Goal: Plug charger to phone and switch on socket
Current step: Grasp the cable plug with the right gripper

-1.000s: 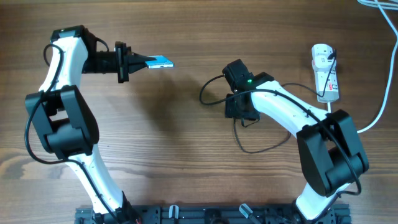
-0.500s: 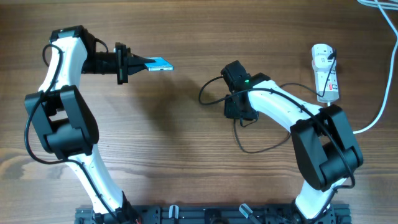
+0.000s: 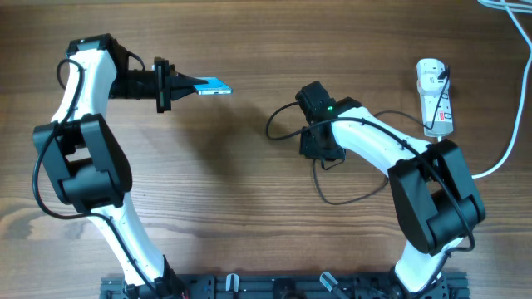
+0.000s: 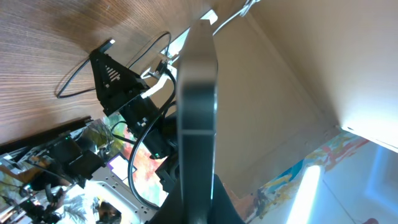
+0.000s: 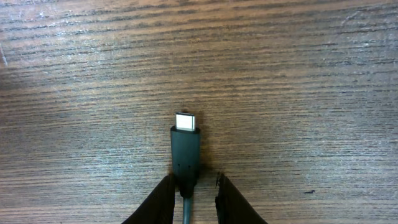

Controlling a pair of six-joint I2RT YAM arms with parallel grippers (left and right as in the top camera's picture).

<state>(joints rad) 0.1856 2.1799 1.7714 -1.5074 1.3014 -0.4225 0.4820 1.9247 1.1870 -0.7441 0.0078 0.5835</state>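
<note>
My left gripper [image 3: 184, 84] is shut on the phone [image 3: 213, 85], holding it above the table at the upper left with its cyan screen up. In the left wrist view the phone [image 4: 198, 106] shows edge-on, clamped between the fingers [image 4: 199, 208]. My right gripper [image 3: 321, 151] is low over the table centre. In the right wrist view its fingers [image 5: 194, 194] straddle the charger plug [image 5: 186, 148], which lies flat with its metal tip pointing away. The left finger touches it and a gap shows at the right finger. The charger's thin black cable [image 3: 342, 199] loops round the gripper. The socket [image 3: 434, 104] lies at the far right.
A thick white lead [image 3: 510, 143] runs from the socket along the right edge to the top right corner. A black plug sits in the socket's upper end [image 3: 432, 73]. The arm bases stand along the front edge.
The right arm's rear link and elbow shifted slightly left. The right gripper stays over the plug. The left gripper and phone have not moved.
</note>
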